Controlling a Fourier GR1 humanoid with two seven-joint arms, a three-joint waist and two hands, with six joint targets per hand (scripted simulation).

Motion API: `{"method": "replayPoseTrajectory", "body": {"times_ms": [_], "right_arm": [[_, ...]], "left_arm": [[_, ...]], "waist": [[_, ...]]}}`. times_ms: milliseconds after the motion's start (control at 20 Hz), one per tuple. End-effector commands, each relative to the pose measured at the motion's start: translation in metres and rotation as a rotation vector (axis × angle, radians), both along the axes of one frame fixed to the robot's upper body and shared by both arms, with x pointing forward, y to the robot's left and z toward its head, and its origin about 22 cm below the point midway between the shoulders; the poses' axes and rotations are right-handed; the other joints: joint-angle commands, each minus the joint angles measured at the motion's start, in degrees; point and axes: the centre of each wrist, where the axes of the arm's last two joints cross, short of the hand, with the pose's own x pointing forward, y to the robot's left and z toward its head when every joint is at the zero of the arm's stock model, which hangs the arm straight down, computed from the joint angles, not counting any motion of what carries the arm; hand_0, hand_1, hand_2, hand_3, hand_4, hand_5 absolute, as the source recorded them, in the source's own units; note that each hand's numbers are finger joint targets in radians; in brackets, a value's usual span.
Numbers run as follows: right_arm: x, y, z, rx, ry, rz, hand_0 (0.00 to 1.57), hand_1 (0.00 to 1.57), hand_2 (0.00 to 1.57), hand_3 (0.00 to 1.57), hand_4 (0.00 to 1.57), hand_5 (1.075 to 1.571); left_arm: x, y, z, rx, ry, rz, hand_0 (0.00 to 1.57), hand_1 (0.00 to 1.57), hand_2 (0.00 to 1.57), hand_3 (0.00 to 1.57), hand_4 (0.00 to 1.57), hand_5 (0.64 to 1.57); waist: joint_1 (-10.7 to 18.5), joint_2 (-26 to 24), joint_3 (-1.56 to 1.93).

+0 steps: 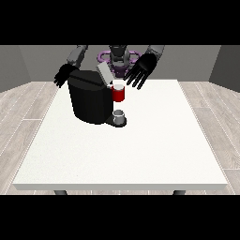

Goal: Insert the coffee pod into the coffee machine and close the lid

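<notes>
Hand at the view's right [142, 69]: we see it spread, fingers straight and fanned downward, holding nothing. It hangs above and just to the right of the coffee machine's red pod holder [119, 94]; we cannot tell whether any fingertip touches it.

Hand at the view's left [63, 75]: we see it behind the machine's upper left corner, fingers loosely extended and pointing down, nothing in it. The machine partly hides it.

Coffee machine [89, 101]: we note a black, boxy body standing upright on the far half of the tabletop [140, 150], left of centre. Its grey lid [104, 72] is raised and tilted back, so the machine stands open.

Coffee pod [118, 85]: we see a small whitish shape at the top of the red holder, at the machine's right front, below the raised lid. We cannot tell whether it sits fully in.

Below the holder we note a small grey cup [119, 115] on the machine's dark base plate.

Behind the hands we see the robot's grey torso [118, 56], with purple parts at either side.
</notes>
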Motion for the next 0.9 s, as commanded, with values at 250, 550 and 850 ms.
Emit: {"method": "replayPoseTrajectory", "body": {"times_ms": [250,550,850], "right_arm": [[-0.029,-0.029,-0.045,0.044,0.120,-0.111,0.00,0.00,0.00,0.00,0.38,1.571],[-0.043,-0.040,-0.051,0.031,0.181,-0.146,0.00,0.00,0.00,0.00,0.42,1.571],[-0.072,-0.046,-0.069,0.012,0.232,-0.167,0.00,0.00,0.00,0.00,0.49,1.571]], "left_arm": [[-0.011,-0.022,-0.076,-0.375,0.139,-0.039,0.00,0.00,0.00,0.00,0.00,1.571],[-0.032,-0.025,-0.147,-0.750,0.263,-0.018,0.00,0.00,0.00,0.00,0.00,1.571],[-0.068,-0.006,-0.204,-0.861,0.365,0.050,0.00,0.00,0.00,0.00,0.19,1.571]], "waist": [[7.4,-9.4,-0.03],[10.1,-16.0,-0.07],[13.4,-23.6,-0.02]]}}
